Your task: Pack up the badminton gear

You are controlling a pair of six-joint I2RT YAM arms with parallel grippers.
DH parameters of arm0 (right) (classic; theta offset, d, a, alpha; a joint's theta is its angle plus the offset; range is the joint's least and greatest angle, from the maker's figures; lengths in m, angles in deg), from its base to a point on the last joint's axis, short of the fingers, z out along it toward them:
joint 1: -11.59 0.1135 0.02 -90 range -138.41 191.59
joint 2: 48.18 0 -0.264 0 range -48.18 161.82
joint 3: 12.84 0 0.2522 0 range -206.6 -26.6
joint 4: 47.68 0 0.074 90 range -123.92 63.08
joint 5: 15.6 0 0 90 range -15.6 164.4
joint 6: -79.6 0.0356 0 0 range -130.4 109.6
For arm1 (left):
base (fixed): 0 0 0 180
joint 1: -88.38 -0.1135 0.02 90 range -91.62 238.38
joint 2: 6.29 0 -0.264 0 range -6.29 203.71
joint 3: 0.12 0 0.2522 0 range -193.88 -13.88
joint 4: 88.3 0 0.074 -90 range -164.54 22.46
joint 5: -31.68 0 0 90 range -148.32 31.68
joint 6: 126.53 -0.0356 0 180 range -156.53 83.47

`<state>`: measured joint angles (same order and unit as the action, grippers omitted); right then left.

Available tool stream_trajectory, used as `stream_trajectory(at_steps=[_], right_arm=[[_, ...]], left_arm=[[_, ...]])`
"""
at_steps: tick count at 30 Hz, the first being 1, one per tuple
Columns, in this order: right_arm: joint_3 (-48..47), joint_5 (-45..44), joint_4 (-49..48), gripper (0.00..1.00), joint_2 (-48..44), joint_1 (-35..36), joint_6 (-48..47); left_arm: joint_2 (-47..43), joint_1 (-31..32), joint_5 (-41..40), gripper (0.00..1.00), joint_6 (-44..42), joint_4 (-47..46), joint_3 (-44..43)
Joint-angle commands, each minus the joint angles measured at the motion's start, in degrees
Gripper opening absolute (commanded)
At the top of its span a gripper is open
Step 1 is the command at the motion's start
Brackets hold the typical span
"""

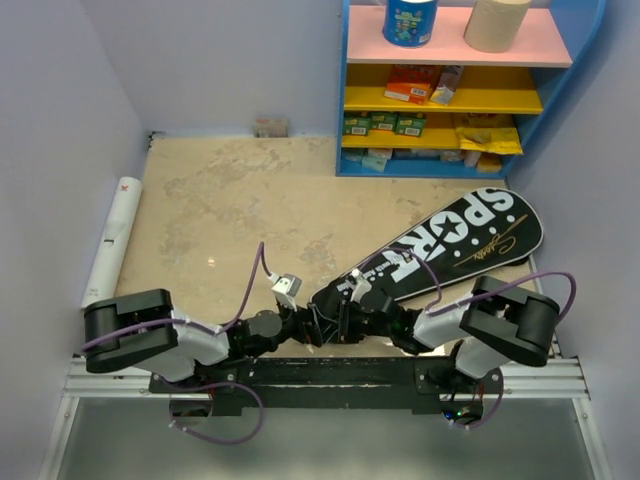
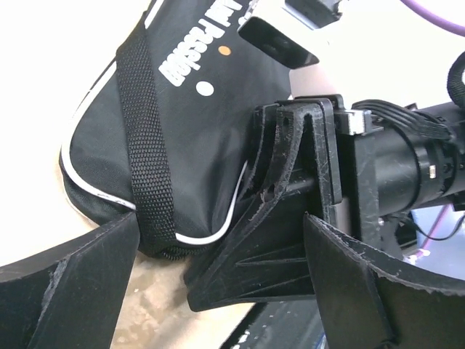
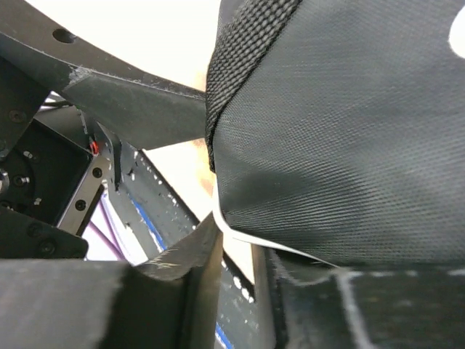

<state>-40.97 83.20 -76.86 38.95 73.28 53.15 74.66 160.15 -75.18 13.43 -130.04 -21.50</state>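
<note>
The black racket-shaped bag (image 1: 470,235) lettered SPORT lies slanted on the table, its narrow end near the arm bases. My right gripper (image 1: 347,313) is at that narrow end, its jaws nearly together on the bag's white-piped edge (image 3: 240,236); the bag (image 3: 349,123) fills the upper right of the right wrist view. My left gripper (image 1: 318,322) faces it from the left and is open wide. Its jaws stand either side of the bag end (image 2: 196,145) and of the right gripper's fingers (image 2: 290,182), touching neither. The long white tube (image 1: 112,240) lies along the left wall. Rackets and shuttlecocks are out of view.
A blue shelf unit (image 1: 575,60) stands at the back right with boxes, a blue-wrapped roll (image 1: 410,20) and a beige roll (image 1: 497,22) on top. A small box (image 1: 270,127) sits at the back wall. The metal rail (image 1: 320,375) runs along the near edge.
</note>
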Motion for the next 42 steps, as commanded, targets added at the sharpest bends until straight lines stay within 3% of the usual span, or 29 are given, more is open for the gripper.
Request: stream_trajectory(at_steps=[1,13,18,25,33,37,41,42], right_arm=[[-5.49,-2.12,0.81,0.34,-5.81,0.98,-2.29],[-7.34,-8.88,29.28,0.5,-28.06,0.89,-7.03],[-9.36,-17.13,41.51,0.53,-36.84,0.89,-8.53],[-13.48,-21.36,51.53,0.58,-37.83,0.97,-10.46],[-17.96,-28.12,61.2,0.6,-37.3,0.8,-11.43],[-21.3,-34.1,65.78,0.7,-36.16,0.1,-11.69],[-25.43,-41.47,68.25,0.99,-33.79,-0.96,-13.44],[-26.92,-42.28,67.64,0.99,-33.52,-1.83,-15.54]], left_arm=[[-1.84,4.26,15.37,0.98,-0.12,0.82,-4.51],[-10.98,4.26,11.95,0.98,-4.6,13.13,-6.18],[-15.29,4.17,8.17,1.0,-8.29,22.61,-8.28],[-18.45,3.38,4.48,1.0,-10.67,29.84,-9.35],[-24.6,-1.8,2.63,1.0,-12.25,38.17,-9.0],[-29.52,-6.63,2.01,1.0,-15.14,44.77,-10.66],[-30.41,-8.92,-4.13,1.0,-18.48,55.39,-17.67],[-30.32,-9.01,-6.75,1.0,-19.36,58.38,-18.91]])
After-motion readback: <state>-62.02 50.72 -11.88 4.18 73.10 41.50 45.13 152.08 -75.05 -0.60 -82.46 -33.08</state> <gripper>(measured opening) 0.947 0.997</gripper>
